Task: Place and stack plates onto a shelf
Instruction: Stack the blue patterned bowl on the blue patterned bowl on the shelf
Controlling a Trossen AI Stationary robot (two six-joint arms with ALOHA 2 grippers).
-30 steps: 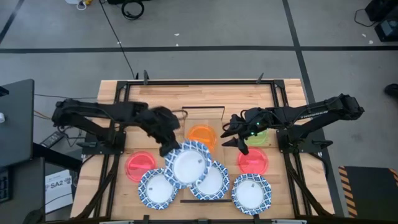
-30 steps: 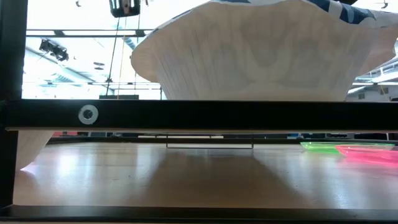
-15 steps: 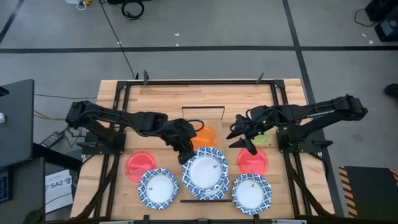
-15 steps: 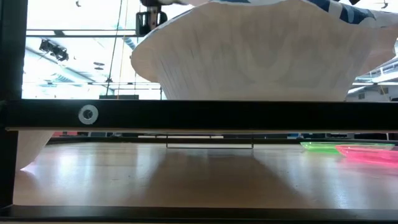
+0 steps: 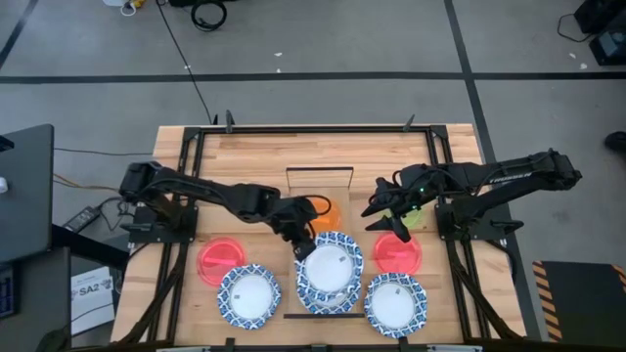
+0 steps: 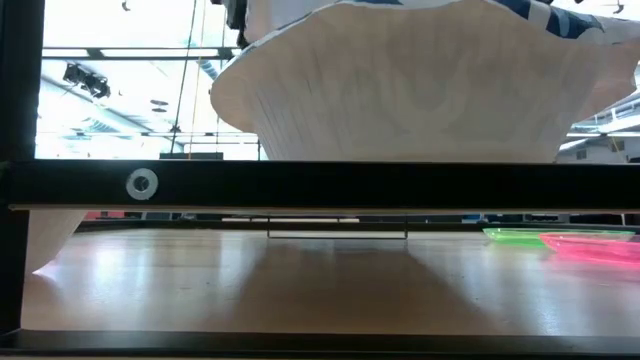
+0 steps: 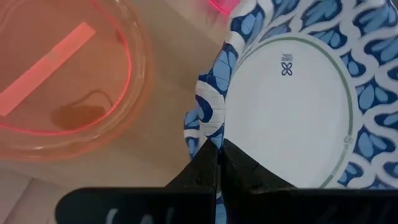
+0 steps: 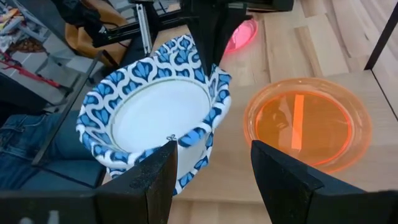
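My left gripper (image 5: 301,241) is shut on a white plate with a blue patterned rim (image 5: 331,266). It holds this plate over another blue-rimmed plate (image 5: 326,298) that lies on the near end of the shelf (image 5: 318,184). The orange plate (image 5: 323,209) rests flat on the shelf just beyond them. My right gripper (image 5: 387,221) hangs open above the yellow-green plate (image 5: 409,217), to the shelf's right. Two red-pink plates (image 5: 221,260) (image 5: 397,254) and two more blue-rimmed plates (image 5: 249,296) (image 5: 395,304) lie on the table. The low view shows the shelf plate's pale underside (image 6: 410,90). My left gripper pinches the blue-rimmed plate by its rim (image 7: 210,138) on the side nearest the orange plate, between the two shut fingers (image 7: 236,163). The fingers slant down from the table's left and far side. The rim buckles at the pinch (image 8: 211,73). I cannot tell whether the plate touches the one below.
The tabletop (image 5: 245,156) is framed by black rails, and both arm bases stand at its left and right edges. The shelf's far rail (image 5: 319,169) stands behind the orange plate. Bare wood lies along the far side of the table.
My left gripper has carried the blue-rimmed plate toward the table's right and slightly nearer. The plate has gone from overlapping the left-hand plates to sitting centred over the plate on the shelf. My right gripper has drifted a little toward the right edge, still open.
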